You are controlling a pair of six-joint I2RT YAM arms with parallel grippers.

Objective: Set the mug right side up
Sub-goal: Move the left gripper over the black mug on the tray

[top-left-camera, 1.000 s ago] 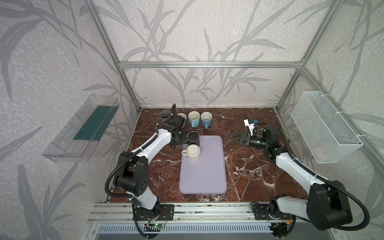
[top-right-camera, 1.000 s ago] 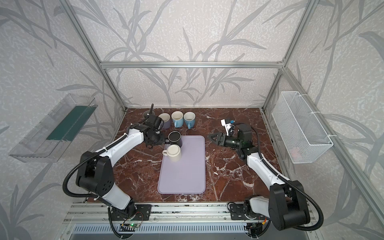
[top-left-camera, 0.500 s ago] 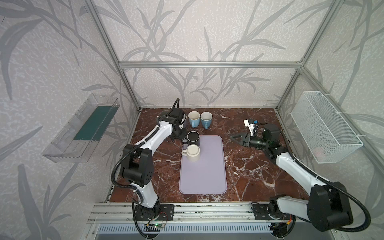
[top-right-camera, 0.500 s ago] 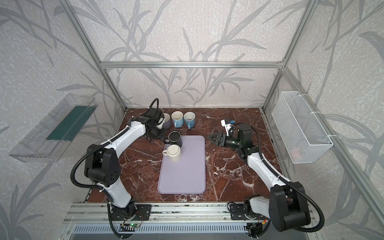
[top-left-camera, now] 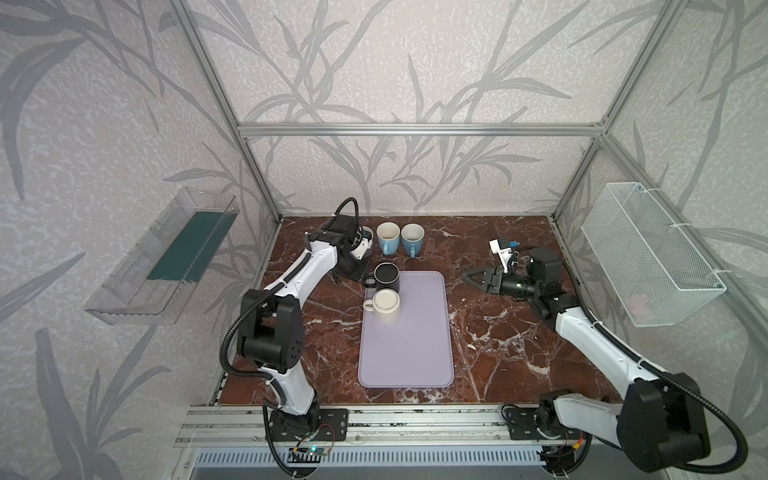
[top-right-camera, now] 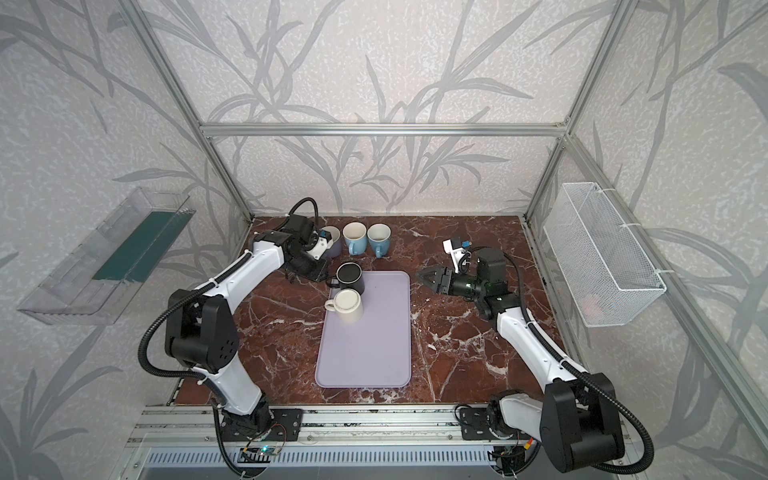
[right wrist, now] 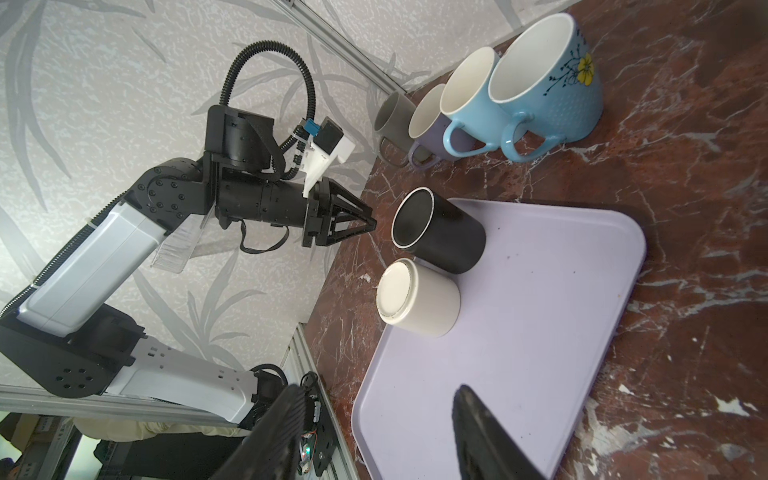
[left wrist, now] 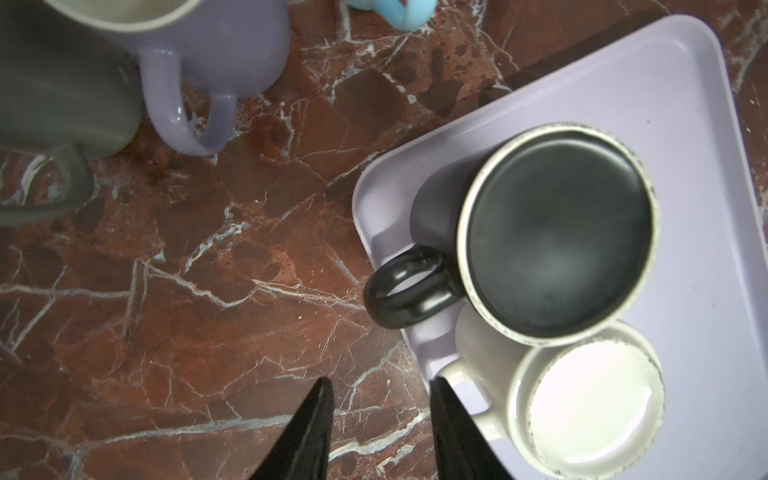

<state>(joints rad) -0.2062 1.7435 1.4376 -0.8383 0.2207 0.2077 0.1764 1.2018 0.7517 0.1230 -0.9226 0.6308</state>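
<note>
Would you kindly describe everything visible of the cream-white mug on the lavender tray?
The cream-white mug looks like glazed ceramic: a plain cylinder with one loop handle pointing towards the left arm's side. It stands upside down, recessed base with a rough ring facing up, near the far left corner of the lavender plastic-looking tray, right beside the black mug; whether they touch is unclear.

Red-brown marble tabletop (top-left-camera: 498,353) veined with white. Lavender tray (top-left-camera: 407,345) flat at its middle. Along the back edge, a row of upright mugs: grey mug (left wrist: 62,83), purple mug (left wrist: 232,45), plain blue mug (top-left-camera: 388,237), flowered blue mug (top-left-camera: 412,240). White wire basket (top-left-camera: 648,253) on the right wall, clear plastic bin (top-left-camera: 166,266) on the left.
</note>
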